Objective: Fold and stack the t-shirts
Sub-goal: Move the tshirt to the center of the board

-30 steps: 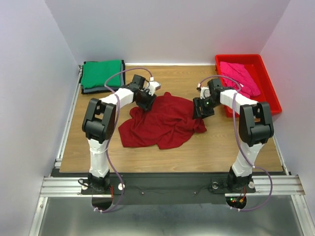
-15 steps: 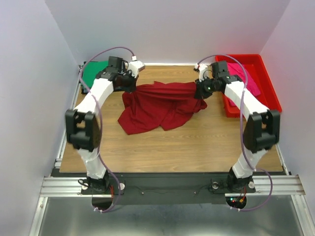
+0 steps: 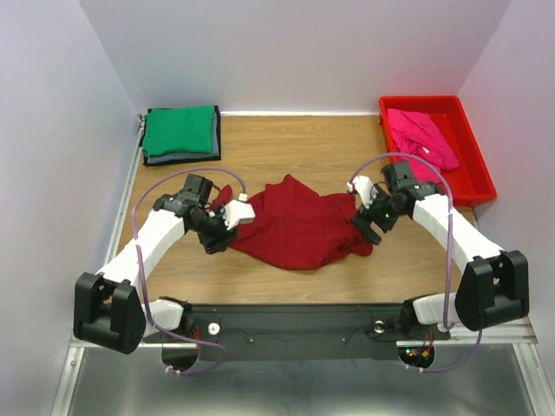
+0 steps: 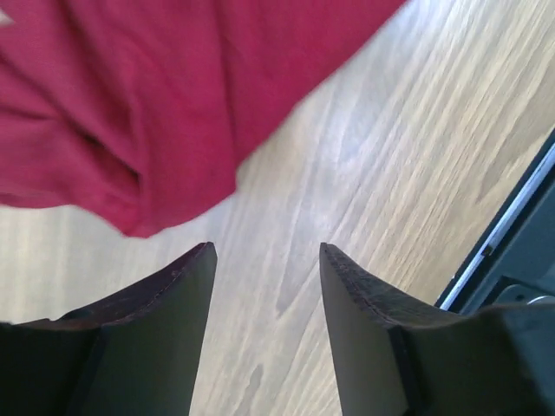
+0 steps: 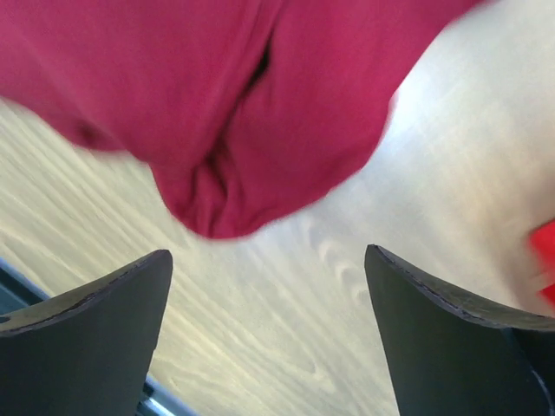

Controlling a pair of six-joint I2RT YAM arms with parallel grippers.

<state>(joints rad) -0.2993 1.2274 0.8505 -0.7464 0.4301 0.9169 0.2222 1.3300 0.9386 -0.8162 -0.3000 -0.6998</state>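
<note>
Bench (image 3: 295,147): crumpled maroon tee (image 3: 295,227) just 6 o'clock of centre, red tray (image 3: 475,169) holding pink tee (image 3: 421,134) at 1 o'clock, folded green tee (image 3: 179,130) at 11. Left hand (image 4: 267,251) at maroon's 9 o'clock edge, right hand (image 5: 269,260) at 3 o'clock, both wide, empty.

four t-shirts (image 3: 299,227) (image 3: 179,130) (image 3: 178,159) (image 3: 421,137), one tray (image 3: 473,143); two hands (image 4: 264,251) (image 5: 268,253)
</note>
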